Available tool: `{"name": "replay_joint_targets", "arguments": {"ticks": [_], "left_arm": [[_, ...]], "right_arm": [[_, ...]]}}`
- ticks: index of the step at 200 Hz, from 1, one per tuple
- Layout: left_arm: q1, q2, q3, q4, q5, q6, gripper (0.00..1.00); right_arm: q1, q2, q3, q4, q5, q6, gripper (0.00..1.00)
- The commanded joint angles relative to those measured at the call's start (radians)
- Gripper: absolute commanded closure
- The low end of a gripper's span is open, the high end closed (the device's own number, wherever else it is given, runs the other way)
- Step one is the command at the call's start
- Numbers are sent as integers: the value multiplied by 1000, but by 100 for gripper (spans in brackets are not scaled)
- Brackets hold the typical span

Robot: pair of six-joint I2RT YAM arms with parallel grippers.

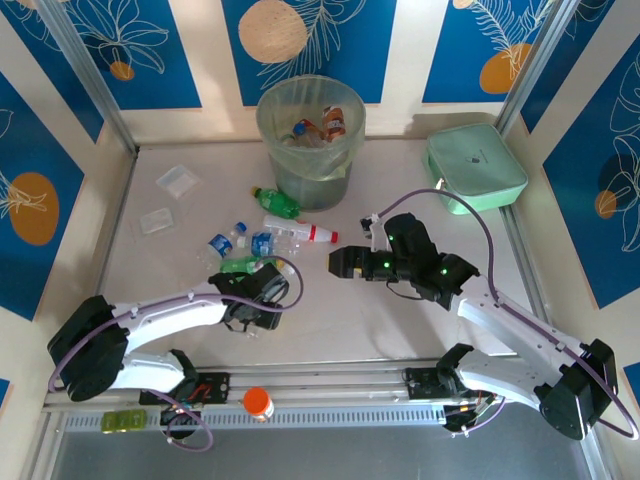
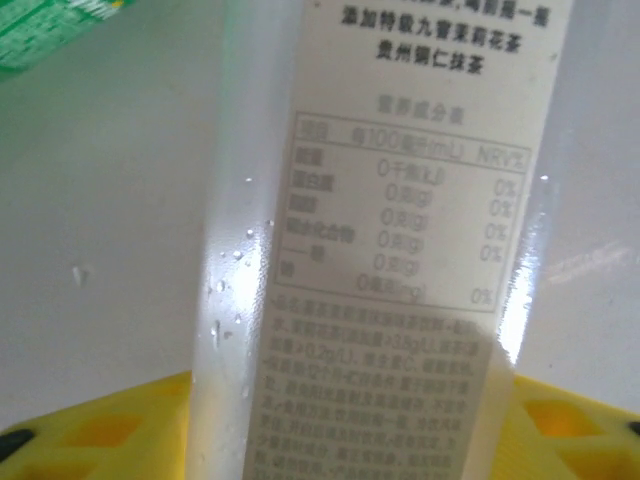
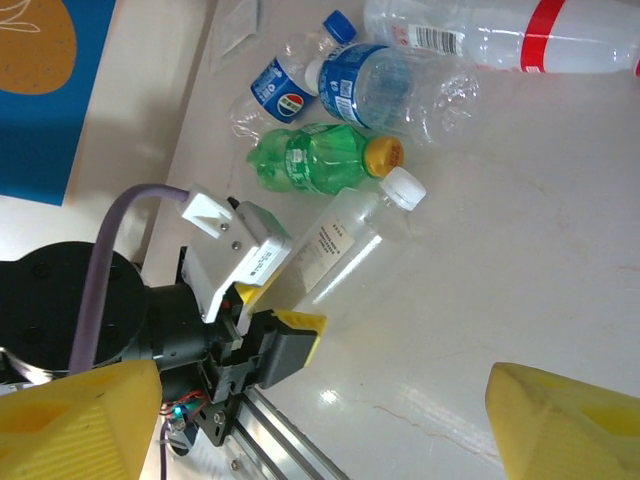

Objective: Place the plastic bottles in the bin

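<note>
A clear bottle (image 2: 400, 250) with a white label and white cap (image 3: 403, 187) lies on the table. My left gripper (image 2: 350, 435) is closing on its lower end, with yellow fingers (image 2: 100, 430) on both sides. That gripper (image 1: 266, 286) sits at the near edge of a cluster of bottles: a green one (image 3: 315, 160), two blue-labelled ones (image 3: 370, 85), and a clear one with a red label (image 1: 300, 232). Another green bottle (image 1: 275, 200) lies by the bin (image 1: 310, 130), which holds several bottles. My right gripper (image 1: 345, 262) hovers open over the table's middle, holding nothing.
A mint-green lidded box (image 1: 475, 165) stands at the back right. Two flat clear packets (image 1: 178, 180) lie at the back left. An orange-capped item (image 1: 258, 402) rests on the front rail. Bare table lies between the two grippers.
</note>
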Motion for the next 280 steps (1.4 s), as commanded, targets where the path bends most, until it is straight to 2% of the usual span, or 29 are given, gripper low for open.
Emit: {"name": "replay_joint_targets", "arguments": {"ticks": [1, 18, 70, 92, 137, 171, 201, 228, 280], "left_arm": [[-10, -9, 23, 7, 19, 22, 50], [-12, -16, 22, 9, 29, 26, 55], [-14, -123, 71, -27, 81, 54, 56], [-14, -202, 107, -18, 134, 90, 56], [-12, -357, 125, 155, 362, 84, 56], [-10, -414, 116, 356, 542, 16, 56], [-6, -454, 104, 504, 620, -51, 56], [1, -463, 104, 625, 701, -106, 56], [14, -457, 100, 742, 789, -147, 56]], "right_arm": [[5, -11, -9, -12, 16, -22, 16], [4, -14, -7, -14, 18, -22, 15], [2, -32, 10, -22, 45, -13, 16], [4, -55, -3, 22, 56, -10, 13], [41, -177, -127, 327, 33, -40, 11], [59, -210, -179, 551, -73, -47, 9], [62, -227, -216, 709, -105, -7, 7], [66, -223, -219, 782, -134, 9, 6], [76, -147, -212, 992, -309, 88, 10]]}}
